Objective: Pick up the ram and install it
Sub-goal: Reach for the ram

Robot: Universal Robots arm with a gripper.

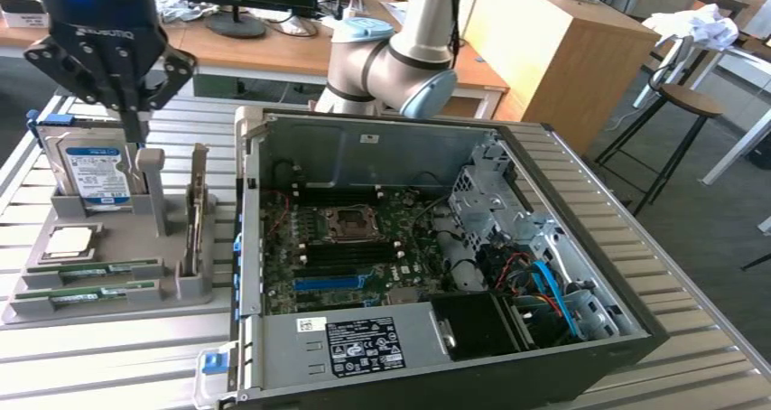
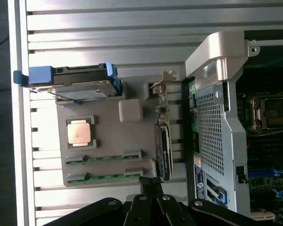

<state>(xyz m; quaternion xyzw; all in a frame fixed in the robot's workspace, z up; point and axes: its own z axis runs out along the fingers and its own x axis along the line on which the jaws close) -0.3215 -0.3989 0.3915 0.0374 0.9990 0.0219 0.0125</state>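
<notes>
Entry: black end effector [image 1: 133, 125], fingers pressed together, empty, above the grey plastic parts tray [image 1: 126, 240] on your slatted metal table [image 1: 108, 365].
Two long, thin green ram sticks [image 1: 94, 270] lie in tray slots.
Likely hazard: lowered with its fingers together, it would strike a stick, not grasp it.

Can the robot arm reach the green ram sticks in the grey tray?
Probably yes. Nothing covers the long thin green ram sticks lying in the grey plastic tray, and the black gripper hangs above that tray. Its jaws are shut, though.
</notes>
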